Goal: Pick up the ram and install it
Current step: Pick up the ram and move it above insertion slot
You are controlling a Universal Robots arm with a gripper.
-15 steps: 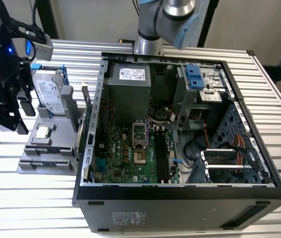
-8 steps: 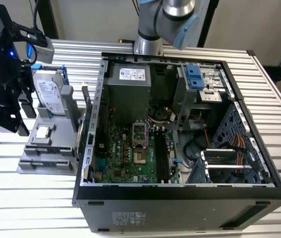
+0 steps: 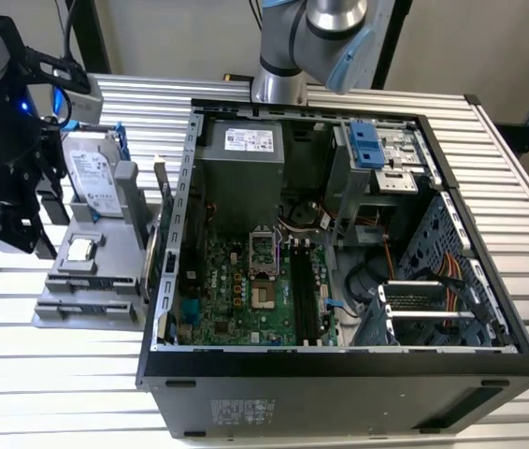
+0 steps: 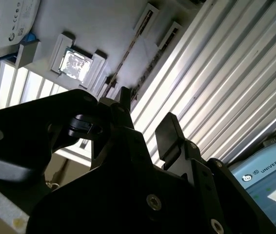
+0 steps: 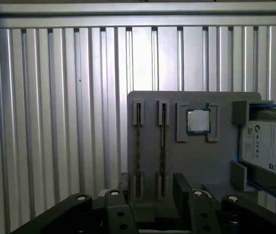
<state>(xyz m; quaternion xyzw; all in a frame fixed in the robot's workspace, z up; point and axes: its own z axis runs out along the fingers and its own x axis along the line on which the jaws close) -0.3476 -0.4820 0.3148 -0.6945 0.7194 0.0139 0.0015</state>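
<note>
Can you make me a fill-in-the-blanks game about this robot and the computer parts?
1. The end effector is ____ and holds nothing.
2. The ram rests in a grey tray, which lies at the exterior view's ____ of the case.
3. The hard drive sits in a ____ bracket.
Missing words: open; left; blue.

A ribbed aluminium worktop (image 3: pixel 68 383) of long parallel slats — glare brightens its end at the exterior view's left — stands before a plain beige wall (image 3: pixel 470 47).
</note>
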